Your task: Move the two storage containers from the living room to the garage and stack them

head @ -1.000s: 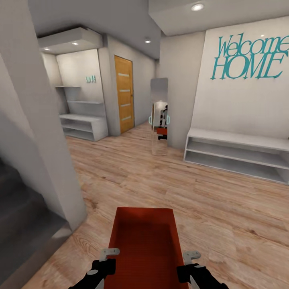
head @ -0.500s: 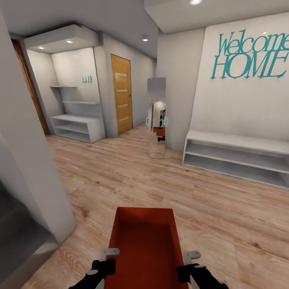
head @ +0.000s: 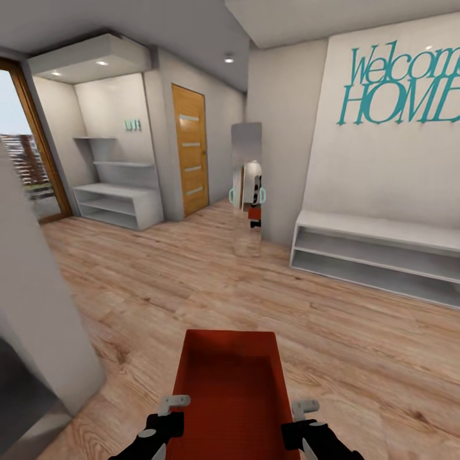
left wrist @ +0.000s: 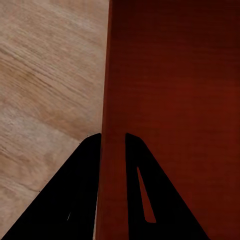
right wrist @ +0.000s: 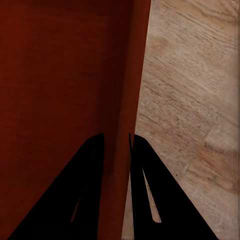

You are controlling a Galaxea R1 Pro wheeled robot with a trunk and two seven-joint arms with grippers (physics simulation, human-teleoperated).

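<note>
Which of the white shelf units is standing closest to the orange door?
The white shelf unit in the far alcove, just left of the orange door. The other, the long low shelf, sits against the wall under the teal Welcome HOME lettering, across the room to the right.

You see a matt red plastic bin (head: 231, 383) over light, grained wood flooring (head: 358, 345); the door (head: 190, 150) looks like orange wood.

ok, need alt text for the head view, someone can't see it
Both hands, left hand and right hand, grip the side walls of a red-orange open-topped plastic bin carried low above a light wood plank floor. Ahead stand an orange wooden door, a tall mirror, white low shelves and teal "Welcome HOME" lettering.
</note>
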